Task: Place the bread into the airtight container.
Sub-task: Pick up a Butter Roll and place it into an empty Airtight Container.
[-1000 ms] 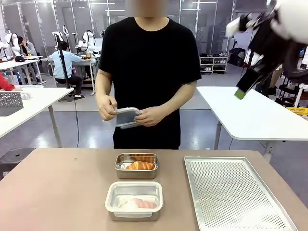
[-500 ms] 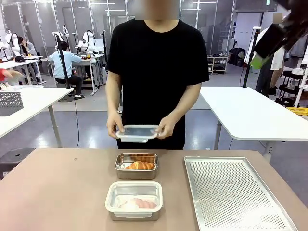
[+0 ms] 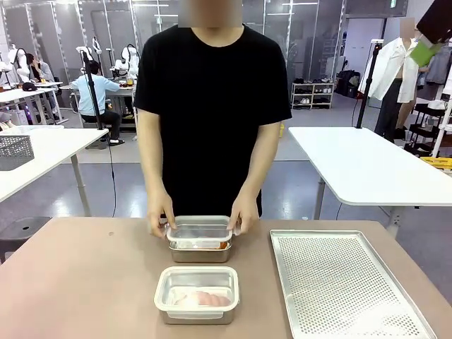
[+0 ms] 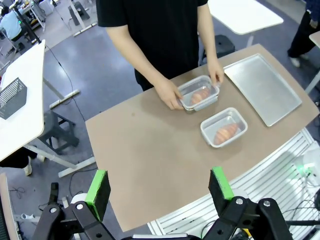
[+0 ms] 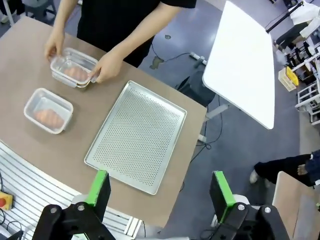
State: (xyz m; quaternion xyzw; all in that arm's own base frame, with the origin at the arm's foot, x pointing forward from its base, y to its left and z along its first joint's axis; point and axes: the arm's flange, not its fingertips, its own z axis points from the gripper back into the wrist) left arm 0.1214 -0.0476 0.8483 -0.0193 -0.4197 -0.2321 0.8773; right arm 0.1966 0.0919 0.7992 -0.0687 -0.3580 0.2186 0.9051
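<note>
Green-padded jaws of the left gripper (image 4: 159, 187) and right gripper (image 5: 157, 189) are held wide apart and empty, high above the table. One croissant (image 3: 205, 299) is lidded; a lid (image 3: 200, 232) is being pressed by the person's hands (image 3: 161, 218) over the other croissant (image 4: 200, 95), so little is left.

My left gripper (image 4: 158, 187) hung high above the table with its jaws spread wide and nothing between the green pads (image 4: 98, 187), pointing down at the near edge. My right gripper (image 5: 159, 189) was likewise raised well clear, jaws fully apart and empty, and from the front I could see just its green-tipped finger (image 3: 426, 52) at the top right corner. The person stood at the far side with both arms lowered, the one hand (image 3: 161, 216) and the other hand (image 3: 244, 215) cupped near each other at the table's far edge.
</note>
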